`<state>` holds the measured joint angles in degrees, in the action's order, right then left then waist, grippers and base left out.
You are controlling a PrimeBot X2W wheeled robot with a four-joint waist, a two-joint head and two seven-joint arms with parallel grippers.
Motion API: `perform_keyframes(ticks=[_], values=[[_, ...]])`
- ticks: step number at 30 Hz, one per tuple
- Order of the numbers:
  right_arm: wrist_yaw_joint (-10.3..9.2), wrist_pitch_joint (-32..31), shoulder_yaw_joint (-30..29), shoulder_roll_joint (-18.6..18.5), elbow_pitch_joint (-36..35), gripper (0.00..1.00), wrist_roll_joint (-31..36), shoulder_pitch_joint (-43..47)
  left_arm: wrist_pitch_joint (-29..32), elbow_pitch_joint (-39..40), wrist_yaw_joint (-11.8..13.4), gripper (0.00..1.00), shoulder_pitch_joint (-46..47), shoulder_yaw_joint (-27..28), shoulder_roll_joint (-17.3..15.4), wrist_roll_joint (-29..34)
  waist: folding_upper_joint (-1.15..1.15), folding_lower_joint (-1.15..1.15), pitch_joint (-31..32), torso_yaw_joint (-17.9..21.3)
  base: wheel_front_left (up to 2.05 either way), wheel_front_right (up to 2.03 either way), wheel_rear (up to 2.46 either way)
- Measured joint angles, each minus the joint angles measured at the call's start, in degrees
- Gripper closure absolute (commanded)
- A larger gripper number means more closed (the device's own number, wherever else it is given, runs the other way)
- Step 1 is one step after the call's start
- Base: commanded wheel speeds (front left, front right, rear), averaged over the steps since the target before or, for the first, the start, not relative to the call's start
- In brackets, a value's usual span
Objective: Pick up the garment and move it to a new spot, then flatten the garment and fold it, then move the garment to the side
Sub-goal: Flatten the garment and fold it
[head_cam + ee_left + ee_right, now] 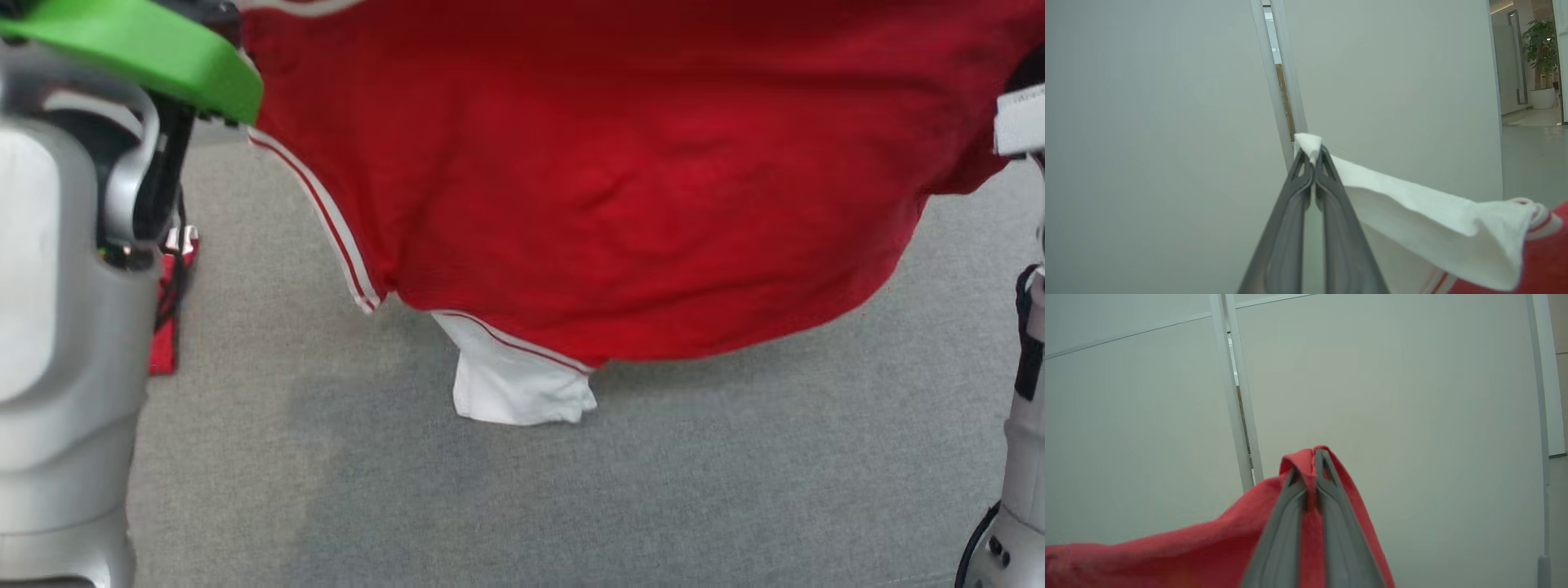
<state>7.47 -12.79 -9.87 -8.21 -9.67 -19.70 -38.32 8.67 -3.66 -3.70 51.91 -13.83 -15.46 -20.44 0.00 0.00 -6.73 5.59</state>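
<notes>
We have the garment, a red top with white, red-striped sleeves, raised clear of the grey surface and stretched between our two arms, so it hangs as a broad curtain across the upper part of the head view. Our left gripper is clenched on a corner of white sleeve cloth, with a small tuft poking out past the fingertips. From there the white fabric runs taut and sideways to where it meets the red body. Our right gripper is clamped on a fold of the red fabric, which drapes over both fingers and falls away toward the other arm. We judge that gripping two well-apart points is what lets the garment's own weight pull out the creases: the body sags in a shallow belly between the grips instead of bunching. Both wrist views look at pale wall panels rather than down, which suggests the fingers point outward with the cloth hung below them. One white sleeve dangles under the lower edge toward the surface; we cannot tell whether its end touches. A red scrap shows beside our left forearm, and we cannot say if it belongs to the same garment. This looks to us like the carrying step, with laying down and flattening not yet done. The dangling sleeve could tuck under when the cloth is lowered.
</notes>
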Motion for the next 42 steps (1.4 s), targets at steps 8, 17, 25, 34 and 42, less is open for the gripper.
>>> perform_keyframes(ticks=[8, 17, 25, 34, 42], values=[[0.01, 8.3, 6.5, -4.3, 18.5, 1.00, 3.1, -18.5, -3.0, -16.2, -2.3, 1.00, 19.8, -1.6, -1.8, 2.9, 0.00, 0.00, -8.9, 1.0, 0.00, 0.00, 0.00], [0.08, 26.5, 9.6, -5.2, 41.7, 1.00, 3.8, -41.9, -15.8, -36.7, -1.0, 1.00, 42.3, -1.1, -1.6, 7.0, 0.00, 0.01, -18.8, 1.5, 0.00, 0.00, 0.00], [0.08, 27.8, 7.4, -5.0, 44.5, 1.00, 3.9, -41.6, -23.4, -44.7, -1.6, 1.00, 46.7, -1.0, 1.9, 6.3, 0.00, 0.01, -23.3, -0.1, 0.00, 0.00, 0.00], [0.08, 27.8, 7.4, -4.0, 48.1, 1.00, 3.8, -25.2, -23.7, -39.7, -2.8, 1.00, 28.9, -1.1, 3.6, 5.8, 0.00, 0.01, -23.5, -3.4, 0.00, 0.00, 0.00], [0.08, 27.9, 10.6, -4.6, 52.4, 1.00, -2.2, -14.5, -23.7, -34.0, -3.4, 1.00, 7.5, 0.8, 3.1, 4.8, 0.00, 0.00, -19.4, -4.6, 0.00, 0.00, 0.00]])
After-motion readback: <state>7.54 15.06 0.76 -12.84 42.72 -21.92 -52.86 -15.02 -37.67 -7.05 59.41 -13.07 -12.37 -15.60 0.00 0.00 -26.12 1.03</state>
